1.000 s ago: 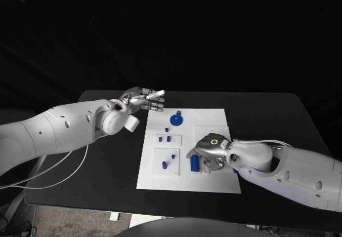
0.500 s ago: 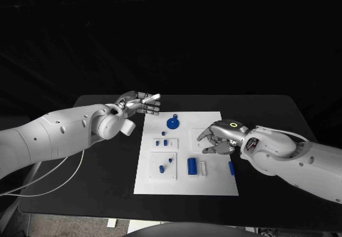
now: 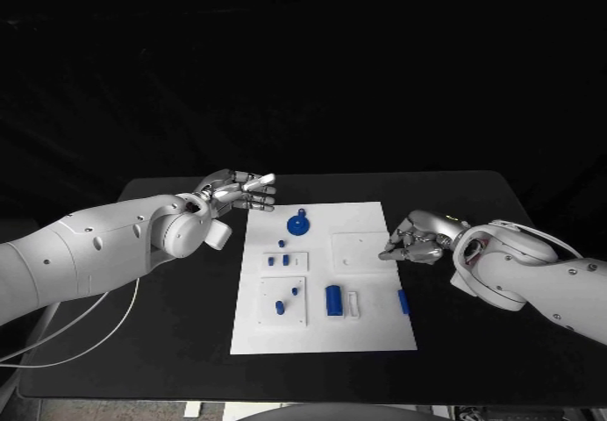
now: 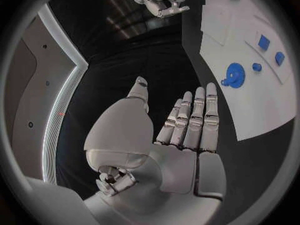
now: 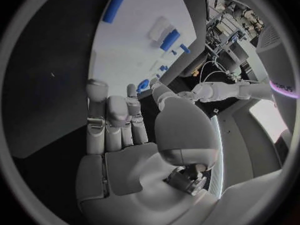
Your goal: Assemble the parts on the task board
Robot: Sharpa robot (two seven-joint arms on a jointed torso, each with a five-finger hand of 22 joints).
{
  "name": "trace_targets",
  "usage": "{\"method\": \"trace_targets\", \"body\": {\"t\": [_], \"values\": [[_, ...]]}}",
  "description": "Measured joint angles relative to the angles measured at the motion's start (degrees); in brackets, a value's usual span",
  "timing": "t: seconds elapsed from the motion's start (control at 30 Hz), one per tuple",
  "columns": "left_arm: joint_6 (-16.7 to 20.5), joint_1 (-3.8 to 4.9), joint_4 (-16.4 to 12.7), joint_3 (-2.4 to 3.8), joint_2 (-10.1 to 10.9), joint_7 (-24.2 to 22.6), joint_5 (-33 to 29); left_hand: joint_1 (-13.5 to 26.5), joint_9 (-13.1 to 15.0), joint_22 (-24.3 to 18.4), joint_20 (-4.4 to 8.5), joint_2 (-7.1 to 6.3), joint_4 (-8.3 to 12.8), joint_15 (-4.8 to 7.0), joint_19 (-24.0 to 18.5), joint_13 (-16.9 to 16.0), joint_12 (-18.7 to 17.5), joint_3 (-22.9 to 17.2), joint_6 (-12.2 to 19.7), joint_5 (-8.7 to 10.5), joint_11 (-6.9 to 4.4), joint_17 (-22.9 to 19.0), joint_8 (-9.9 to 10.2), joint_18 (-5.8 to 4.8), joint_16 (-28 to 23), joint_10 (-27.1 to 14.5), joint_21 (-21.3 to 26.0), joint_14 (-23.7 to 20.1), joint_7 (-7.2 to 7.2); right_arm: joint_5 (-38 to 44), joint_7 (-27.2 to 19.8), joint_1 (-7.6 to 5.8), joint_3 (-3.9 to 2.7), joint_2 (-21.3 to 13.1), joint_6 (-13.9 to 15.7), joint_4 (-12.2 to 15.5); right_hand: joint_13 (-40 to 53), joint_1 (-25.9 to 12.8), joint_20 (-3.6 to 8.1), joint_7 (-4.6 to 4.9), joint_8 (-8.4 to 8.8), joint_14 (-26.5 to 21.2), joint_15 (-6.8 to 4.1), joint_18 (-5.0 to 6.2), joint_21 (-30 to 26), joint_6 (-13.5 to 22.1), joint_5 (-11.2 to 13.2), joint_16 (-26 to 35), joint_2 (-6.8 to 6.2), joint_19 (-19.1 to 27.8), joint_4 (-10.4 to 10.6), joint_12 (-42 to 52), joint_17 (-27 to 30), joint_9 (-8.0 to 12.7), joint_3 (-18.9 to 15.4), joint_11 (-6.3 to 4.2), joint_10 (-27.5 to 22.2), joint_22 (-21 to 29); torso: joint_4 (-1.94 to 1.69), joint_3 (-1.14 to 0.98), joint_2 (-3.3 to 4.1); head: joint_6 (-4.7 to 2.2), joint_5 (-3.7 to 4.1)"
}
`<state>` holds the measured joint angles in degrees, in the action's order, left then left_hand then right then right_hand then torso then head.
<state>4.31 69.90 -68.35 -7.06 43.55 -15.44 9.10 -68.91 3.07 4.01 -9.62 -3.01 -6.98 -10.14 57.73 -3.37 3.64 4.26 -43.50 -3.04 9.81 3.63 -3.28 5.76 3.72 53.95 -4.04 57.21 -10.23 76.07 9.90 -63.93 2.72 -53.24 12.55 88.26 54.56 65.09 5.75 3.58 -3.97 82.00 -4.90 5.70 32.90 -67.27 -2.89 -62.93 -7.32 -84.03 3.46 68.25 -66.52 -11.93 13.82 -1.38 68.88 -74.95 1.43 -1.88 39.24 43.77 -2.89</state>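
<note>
The white task board (image 3: 369, 330) lies mid-table, also in the left wrist view (image 4: 250, 105) and the right wrist view (image 5: 134, 55). On it are a blue gear (image 3: 298, 224) (image 4: 232, 76) at the far end, a blue block (image 3: 334, 299) (image 5: 170, 39), a blue bar (image 3: 403, 301) (image 5: 115, 5) near the right edge, and several small blue pieces (image 3: 280, 260). My left hand (image 3: 240, 191) (image 4: 184, 135) hovers off the board's far left corner, fingers straight, palm empty. My right hand (image 3: 417, 237) (image 5: 125, 150) hangs at the board's right edge, fingers loosely bent and holding nothing.
A narrow white piece (image 3: 355, 303) lies beside the blue block. Raised white square plates (image 3: 354, 246) sit on the board. The black table (image 3: 506, 351) has bare room to the right and along the front. A white cable (image 3: 89, 329) trails off the left side.
My right hand has lifted off the blue block and white piece and drawn back to the board's right edge, empty. The left hand holds its pose. The camera has shifted.
</note>
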Motion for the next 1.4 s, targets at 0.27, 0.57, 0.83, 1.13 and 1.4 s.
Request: {"method": "trace_targets", "body": {"t": [0.27, 0.57, 0.83, 1.13, 1.4], "values": [[0.02, 0.0, -0.18, 0.0, 0.1, -0.06, 0.0, -0.23, 0.0, 0.0, 0.0, 0.23, 0.31, 0.0, 0.0, 0.0, 0.0, 0.31, -0.26, 0.0, 0.0, 0.0, 0.0, 0.0, 0.0, 0.0, 0.0, 0.0, 0.26, -4.01, 13.43, 1.14, -0.04, -2.54, -6.94, 2.05, 0.4, -3.4, 0.0, 0.66, 0.2, 0.51, 0.28, 0.0, 2.26, 3.11, 0.0, 0.04, -3.22, 0.0, 3.36, -2.44, -3.12, 1.7, 7.24, 0.34, 0.35, 0.01, -0.05, 0.07, 0.02, -0.14, 0.83], [0.03, 0.0, -0.35, -0.01, 0.23, -0.08, 0.01, -0.23, 0.0, 0.0, 0.0, 0.23, 0.32, 0.0, 0.0, 0.0, 0.0, 0.31, -0.26, 0.0, -0.2, 0.0, 0.0, 0.0, 0.0, 0.2, 0.0, 0.0, 0.26, -6.95, 23.31, 4.0, -0.03, -3.73, -11.59, 3.16, 2.21, -5.52, -0.01, 0.22, 0.18, 1.08, 0.46, 0.0, 3.24, 2.21, 0.0, 1.15, -3.58, 0.0, 2.61, -3.38, -5.05, 2.57, 8.49, 0.15, 0.78, 0.01, -0.12, 0.08, 0.05, -0.18, 1.27], [0.04, 0.0, -0.52, -0.03, 0.49, -0.09, 0.01, -0.23, 0.0, 0.0, 0.0, 0.23, 0.31, 0.0, 0.0, 0.0, 0.0, 0.31, -0.26, 0.0, -0.2, 0.0, 0.0, 0.0, 0.0, 0.2, 0.0, 0.0, 0.26, -7.34, 25.19, 5.35, -0.78, -3.63, -11.52, 3.46, 3.27, -7.89, -0.02, -0.06, -0.16, 1.32, 0.29, 0.0, 3.9, 1.1, 0.0, 1.15, -4.86, 0.0, 5.62, -3.38, -5.75, 2.4, 6.25, 0.04, 1.06, 0.02, -0.23, 0.06, 0.09, -0.03, 1.25], [0.05, 0.0, -0.6, -0.04, 0.64, -0.09, 0.03, -0.23, 0.0, 0.0, 0.0, 0.23, 0.48, 0.0, 0.0, 0.0, 0.0, 0.48, -0.25, 0.0, -0.2, 0.0, 0.0, -0.01, 0.0, 0.2, 0.0, 0.0, 0.26, -7.35, 25.15, 6.01, -0.86, -3.36, -9.63, 3.61, 4.72, -6.99, -0.02, -0.11, -0.17, 1.73, 0.31, 0.0, 4.13, 1.17, 0.0, 2.38, -5.49, 0.0, 9.66, -4.23, -7.33, -2.93, 3.17, 0.05, 1.47, 0.02, -0.24, 0.04, 0.12, 0.21, 0.97], [0.05, 0.0, -0.57, -0.05, 0.62, -0.07, 0.04, -0.23, 0.0, 0.0, 0.0, 0.23, 0.48, 0.0, 0.0, 0.0, 0.0, 0.48, -0.25, 0.0, -0.2, 0.0, 0.0, -0.01, 0.0, 0.2, 0.0, 0.0, 0.25, -7.84, 24.8, 6.44, -0.73, -2.85, -8.35, 3.68, 4.88, -6.13, -0.02, -0.1, -0.1, 1.73, 0.31, 0.0, 4.13, 1.79, 0.0, 2.65, -5.23, 0.0, 9.01, -4.48, -7.49, -12.59, 3.83, 0.05, 1.46, 0.02, -0.2, 0.04, 0.13, 0.3, 0.86]]}}
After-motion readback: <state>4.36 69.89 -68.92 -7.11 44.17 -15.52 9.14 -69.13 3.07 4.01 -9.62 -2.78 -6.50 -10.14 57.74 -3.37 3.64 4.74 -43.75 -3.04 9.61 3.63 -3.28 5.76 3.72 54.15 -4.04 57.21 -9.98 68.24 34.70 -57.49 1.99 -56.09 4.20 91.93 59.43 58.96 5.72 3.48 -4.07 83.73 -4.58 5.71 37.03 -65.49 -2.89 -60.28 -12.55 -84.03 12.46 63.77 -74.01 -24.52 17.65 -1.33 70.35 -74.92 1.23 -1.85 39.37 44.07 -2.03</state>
